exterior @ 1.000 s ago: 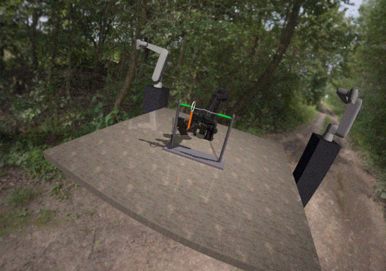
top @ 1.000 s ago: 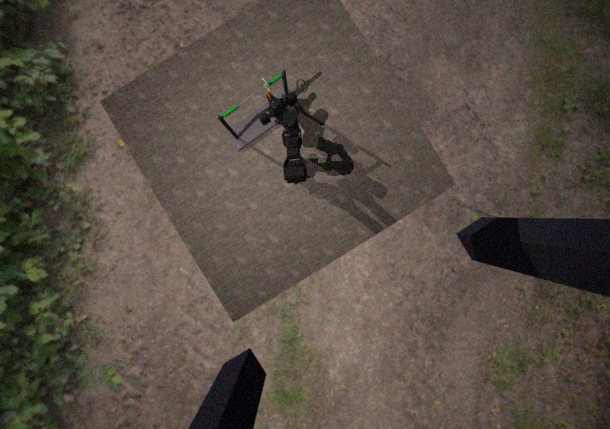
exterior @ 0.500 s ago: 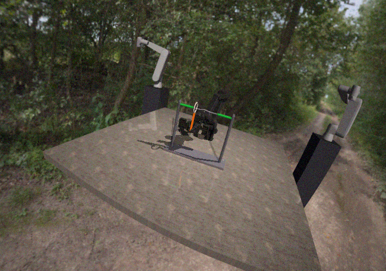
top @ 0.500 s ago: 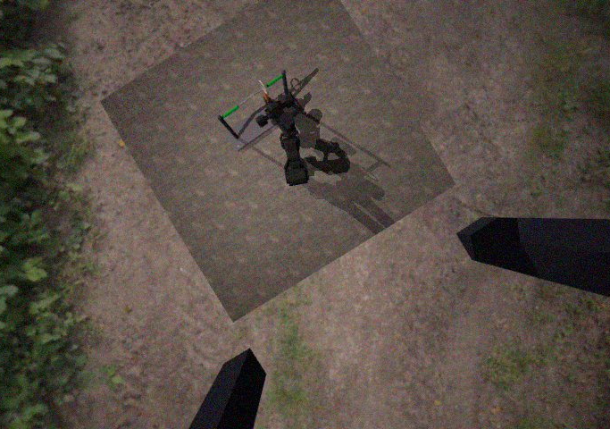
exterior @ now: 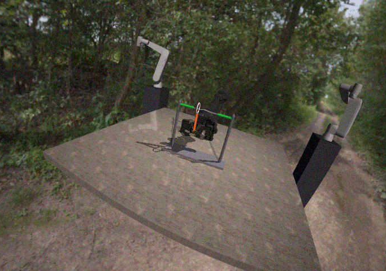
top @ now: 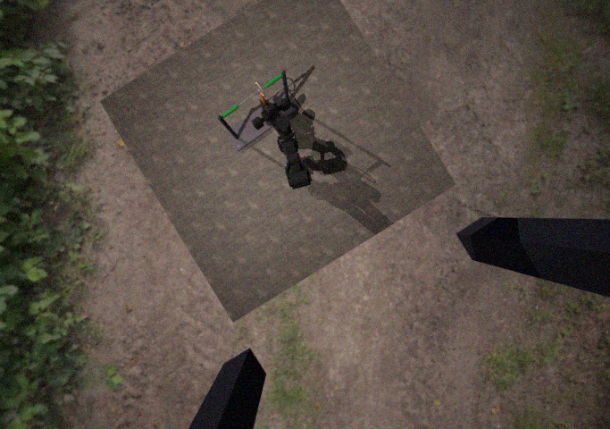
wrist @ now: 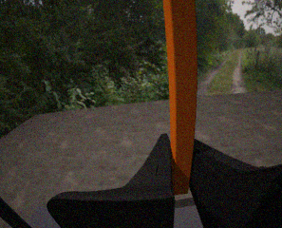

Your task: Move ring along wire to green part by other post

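So the big desk [top: 204, 227] [exterior: 167, 197] [wrist: 107, 138] has the black arm [top: 288, 144] [exterior: 218, 100] on it, reaching toward a two-post stand [top: 286, 87] [exterior: 226, 140] with the wire [top: 247, 102] [exterior: 208, 110] across the top. The fingers [top: 268, 108] [exterior: 197, 130] are nearly closed, clamped on the lower end of the upright orange handle [top: 263, 99] [exterior: 195, 122] [wrist: 183, 85]. Up top, the pale ring [top: 258, 88] [exterior: 196, 108] is around the wire's grey stretch, just off one green part, though I can't tell if it's touching.

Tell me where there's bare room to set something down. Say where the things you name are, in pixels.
Broad bare patch: tabletop [top: 204, 212] [exterior: 199, 204] between the exterior view's near edge and the wire stand's base plate [exterior: 199, 155]. Crowded: between the posts, where the gripper [top: 263, 104] [exterior: 194, 130] [wrist: 171, 139] grips the orange handle [top: 263, 98] [exterior: 195, 121] [wrist: 182, 85].
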### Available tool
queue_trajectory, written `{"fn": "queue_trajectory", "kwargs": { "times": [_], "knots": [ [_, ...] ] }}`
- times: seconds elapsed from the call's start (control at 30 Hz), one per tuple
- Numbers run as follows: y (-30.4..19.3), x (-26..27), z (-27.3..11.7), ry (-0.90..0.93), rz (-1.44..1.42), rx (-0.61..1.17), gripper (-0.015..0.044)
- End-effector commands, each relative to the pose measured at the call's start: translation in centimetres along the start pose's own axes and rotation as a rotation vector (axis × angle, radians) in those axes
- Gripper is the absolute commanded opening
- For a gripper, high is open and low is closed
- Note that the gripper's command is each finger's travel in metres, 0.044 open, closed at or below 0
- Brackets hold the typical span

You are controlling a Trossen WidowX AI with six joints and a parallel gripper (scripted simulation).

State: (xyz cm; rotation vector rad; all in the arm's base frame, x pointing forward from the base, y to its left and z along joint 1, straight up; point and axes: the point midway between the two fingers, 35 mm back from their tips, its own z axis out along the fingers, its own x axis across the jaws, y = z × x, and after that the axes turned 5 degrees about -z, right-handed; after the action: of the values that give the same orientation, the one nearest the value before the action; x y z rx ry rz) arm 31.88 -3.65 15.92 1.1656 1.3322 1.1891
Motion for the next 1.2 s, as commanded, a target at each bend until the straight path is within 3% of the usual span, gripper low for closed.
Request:
{"fn": "queue_trajectory", "kwargs": {
  "times": [0.0,0.6,1.17],
  "knots": [
    [-0.4,0.6,-0.2,-0.002,0.023,0.011,-0.015],
    [0.1,3.4,-0.1,-0.013,0.102,0.009,-0.015],
    [0.3,3.4,-0.1,-0.033,-0.025,0.012,-0.015]
  ]
}}
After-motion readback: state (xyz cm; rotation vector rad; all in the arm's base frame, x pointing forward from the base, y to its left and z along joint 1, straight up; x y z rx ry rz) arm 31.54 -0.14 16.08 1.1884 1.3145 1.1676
